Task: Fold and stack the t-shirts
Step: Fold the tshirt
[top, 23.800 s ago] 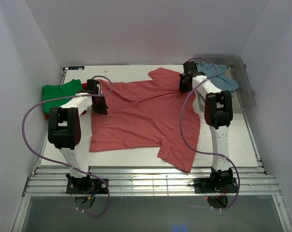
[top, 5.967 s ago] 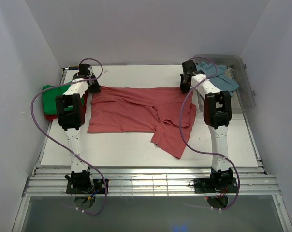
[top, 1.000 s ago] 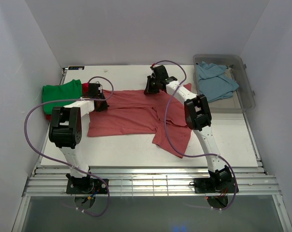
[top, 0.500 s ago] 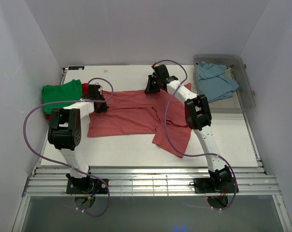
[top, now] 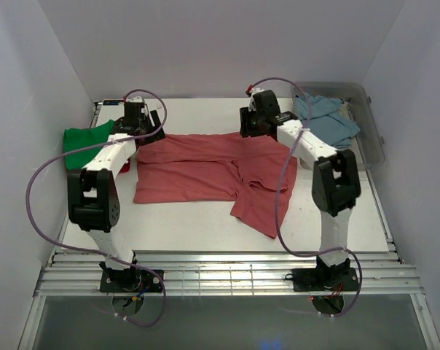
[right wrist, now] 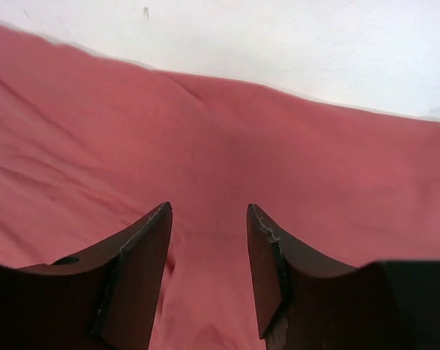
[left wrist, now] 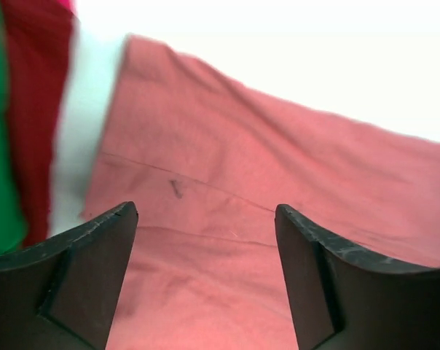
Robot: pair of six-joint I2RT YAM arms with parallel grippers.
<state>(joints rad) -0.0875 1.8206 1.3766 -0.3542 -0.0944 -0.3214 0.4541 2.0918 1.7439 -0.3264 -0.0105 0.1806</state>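
A salmon-pink t-shirt [top: 198, 166] lies folded into a wide band across the middle of the table, one sleeve trailing toward the near right. My left gripper [top: 140, 124] hangs open over its far left corner, and the left wrist view shows pink cloth [left wrist: 227, 240] below the gripper [left wrist: 205, 211] with nothing between the jaws. Above the shirt's far edge my right gripper [top: 250, 125] is open too [right wrist: 209, 209], with only shirt [right wrist: 205, 146] beneath it. A green t-shirt [top: 85, 142] rests on a red one [left wrist: 30, 102] at the left edge. The light blue t-shirt [top: 328, 120] lies in the bin.
The clear plastic bin [top: 371, 142] stands at the far right corner. White walls close in the table on three sides. Bare white tabletop [top: 191, 219] shows in front of the pink shirt and behind it.
Both grippers have opened and let go of the pink shirt's far edge. The left one moved back toward the far left corner; the right arm swung to the right.
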